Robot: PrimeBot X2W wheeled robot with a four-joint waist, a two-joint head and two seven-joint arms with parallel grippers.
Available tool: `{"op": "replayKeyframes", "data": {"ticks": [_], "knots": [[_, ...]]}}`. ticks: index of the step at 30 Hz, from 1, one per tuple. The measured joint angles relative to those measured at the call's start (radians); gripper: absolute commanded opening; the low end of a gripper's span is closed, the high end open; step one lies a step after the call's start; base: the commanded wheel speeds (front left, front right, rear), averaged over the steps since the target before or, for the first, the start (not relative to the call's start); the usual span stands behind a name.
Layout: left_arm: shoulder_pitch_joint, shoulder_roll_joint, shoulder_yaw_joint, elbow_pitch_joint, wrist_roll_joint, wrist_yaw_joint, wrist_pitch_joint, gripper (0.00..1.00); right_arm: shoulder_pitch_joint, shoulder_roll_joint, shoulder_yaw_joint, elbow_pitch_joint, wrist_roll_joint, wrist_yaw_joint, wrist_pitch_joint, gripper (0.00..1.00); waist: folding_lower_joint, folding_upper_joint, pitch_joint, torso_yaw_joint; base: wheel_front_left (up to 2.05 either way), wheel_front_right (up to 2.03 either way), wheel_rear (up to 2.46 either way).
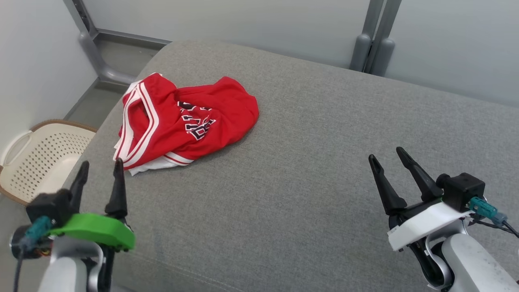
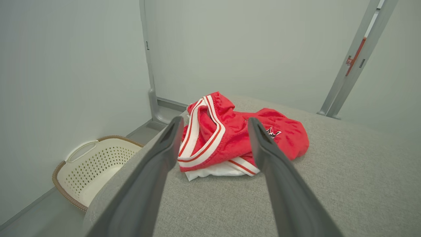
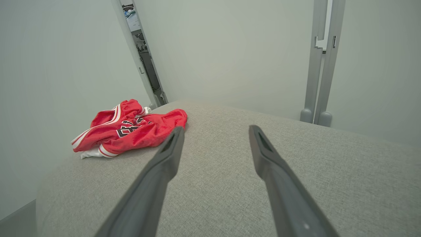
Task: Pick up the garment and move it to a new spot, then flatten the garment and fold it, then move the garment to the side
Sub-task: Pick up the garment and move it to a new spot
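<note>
A red jersey with white trim and dark lettering [image 1: 186,121] lies crumpled at the far left of the grey cushioned surface [image 1: 308,162]. My left gripper [image 1: 101,166] is open at the lower left, just short of the garment's near white edge, holding nothing. In the left wrist view the jersey [image 2: 230,138] lies straight ahead between the spread fingers [image 2: 164,148]. My right gripper [image 1: 387,156] is open at the lower right, well away from the garment. The right wrist view has the jersey [image 3: 131,130] off to the left of its gripper [image 3: 215,130].
A cream perforated laundry basket with a brown rim [image 1: 40,158] stands on the floor left of the cushion. Grey metal frame posts [image 1: 375,44] rise behind the cushion against pale walls. Bare grey fabric spreads across the middle and right.
</note>
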Motion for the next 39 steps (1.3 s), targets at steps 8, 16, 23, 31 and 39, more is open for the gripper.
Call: {"op": "replayKeyframes", "data": {"ticks": [8, 16, 23, 31, 39], "knots": [[-0.249, 0.134, 0.046, 0.091, -0.128, -0.026, 0.287, 1.0, -0.068, -0.025, 0.043, -0.029, -0.003, 0.0, 0.0, 1.0, 0.0, 0.0, 0.065, -0.066, 0.0, 0.0, 0.0], [-0.422, 0.25, 0.024, 0.356, -0.311, -0.04, 0.515, 1.0, -0.135, -0.037, 0.082, -0.031, 0.002, 0.0, 0.0, 1.0, 0.0001, 0.0, 0.154, -0.187, 0.0, 0.0, 0.0], [-0.459, 0.305, -0.013, 0.522, -0.42, -0.04, 0.604, 1.0, -0.167, -0.035, 0.103, -0.028, 0.008, 0.0, 0.0, 1.0, 0.0001, 0.0, 0.213, -0.287, 0.0, 0.0, 0.0], [-0.473, 0.344, -0.042, 0.65, -0.433, -0.041, 0.662, 0.32, -0.172, -0.025, 0.104, -0.019, 0.008, 0.0, 0.0, 1.0, 0.0001, 0.0, 0.249, -0.37, 0.0, 0.0, 0.0], [-0.479, 0.375, -0.12, 0.631, -0.413, -0.041, 0.597, 0.0, -0.155, 0.0, 0.105, -0.002, 0.008, 0.0, 0.0, 1.0, 0.0001, 0.0, 0.214, -0.379, 0.0, 0.0, 0.0]]}}
